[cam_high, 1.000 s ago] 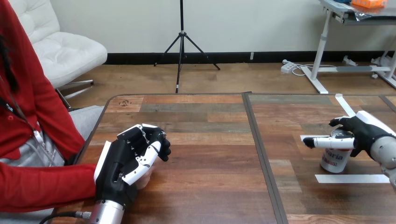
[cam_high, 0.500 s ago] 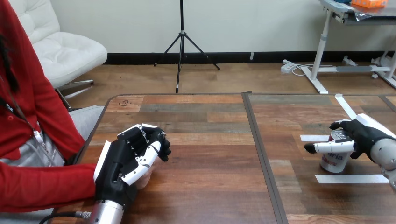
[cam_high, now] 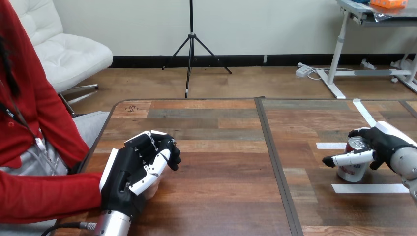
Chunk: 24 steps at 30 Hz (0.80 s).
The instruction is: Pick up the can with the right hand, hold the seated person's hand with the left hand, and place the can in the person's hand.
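The can (cam_high: 350, 171), red and white with a silver top, stands upright on the table's right part. My right hand (cam_high: 386, 142) is round it: the thumb lies across its front and the curled fingers reach behind its top. At the left my left hand (cam_high: 129, 169) lies over the person's hand (cam_high: 153, 186), its fingers curled round it. Only a small part of the person's hand shows under my fingers. The red sleeve (cam_high: 44, 196) runs off to the left edge.
White tape strips lie round the can: one in front (cam_high: 369, 188), one to its left (cam_high: 330, 145), one slanting behind (cam_high: 364, 110). A dark seam (cam_high: 275, 162) splits the wooden table down the middle.
My right hand has sunk lower round the can, and its thumb has dropped from the can's top to its middle. The left hand and the person's hand have stayed still.
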{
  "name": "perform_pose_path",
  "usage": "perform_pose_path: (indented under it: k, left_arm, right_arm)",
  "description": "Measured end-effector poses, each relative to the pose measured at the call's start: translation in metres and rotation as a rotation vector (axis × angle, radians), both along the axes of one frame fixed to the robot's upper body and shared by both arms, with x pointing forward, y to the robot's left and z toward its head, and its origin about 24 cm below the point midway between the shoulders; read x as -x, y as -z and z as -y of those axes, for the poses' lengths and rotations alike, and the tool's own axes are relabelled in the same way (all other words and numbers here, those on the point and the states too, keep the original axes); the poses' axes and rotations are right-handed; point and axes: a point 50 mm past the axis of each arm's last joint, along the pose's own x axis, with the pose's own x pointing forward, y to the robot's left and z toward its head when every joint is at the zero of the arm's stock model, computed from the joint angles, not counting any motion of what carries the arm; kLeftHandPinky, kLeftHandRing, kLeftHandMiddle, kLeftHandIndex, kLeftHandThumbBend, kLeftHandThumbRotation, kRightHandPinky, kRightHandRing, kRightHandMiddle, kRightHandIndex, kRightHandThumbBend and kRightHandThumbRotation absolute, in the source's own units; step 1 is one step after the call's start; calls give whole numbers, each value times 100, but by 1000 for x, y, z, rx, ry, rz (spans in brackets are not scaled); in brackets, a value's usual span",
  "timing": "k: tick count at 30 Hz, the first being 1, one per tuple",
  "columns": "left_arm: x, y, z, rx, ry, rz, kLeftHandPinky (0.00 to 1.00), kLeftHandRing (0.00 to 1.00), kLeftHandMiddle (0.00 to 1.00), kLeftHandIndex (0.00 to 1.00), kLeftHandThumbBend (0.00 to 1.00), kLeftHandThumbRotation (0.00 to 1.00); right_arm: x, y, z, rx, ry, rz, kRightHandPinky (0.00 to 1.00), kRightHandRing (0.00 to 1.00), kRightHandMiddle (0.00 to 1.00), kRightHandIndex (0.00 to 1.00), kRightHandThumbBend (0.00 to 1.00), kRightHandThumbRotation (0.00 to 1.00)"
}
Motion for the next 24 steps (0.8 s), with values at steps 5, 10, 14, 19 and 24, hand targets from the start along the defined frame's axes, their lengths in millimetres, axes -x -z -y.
perform_pose_path:
  k: [5, 10, 14, 19, 24]
  left_arm:
    - [0, 0, 0, 1, 4, 1, 37, 43, 45, 44, 29, 10]
    - [0, 0, 0, 1, 4, 1, 37, 43, 45, 44, 29, 10]
    - [0, 0, 0, 1, 8, 2, 37, 43, 45, 44, 29, 11]
    - [0, 0, 0, 1, 10, 3, 37, 43, 45, 44, 30, 11]
    - [0, 0, 0, 1, 10, 3, 37, 43, 45, 44, 30, 12]
  right_arm:
    - [0, 0, 0, -1, -8, 4, 61, 81, 88, 87, 100, 31]
    - [0, 0, -1, -2, -13, 6, 64, 82, 89, 86, 100, 29]
    - [0, 0, -1, -2, -15, 8, 65, 82, 88, 86, 100, 27]
    - [0, -1, 0, -2, -22, 13, 67, 81, 86, 84, 98, 25]
    - [0, -3, 0, 3, -32, 19, 68, 80, 84, 82, 95, 23]
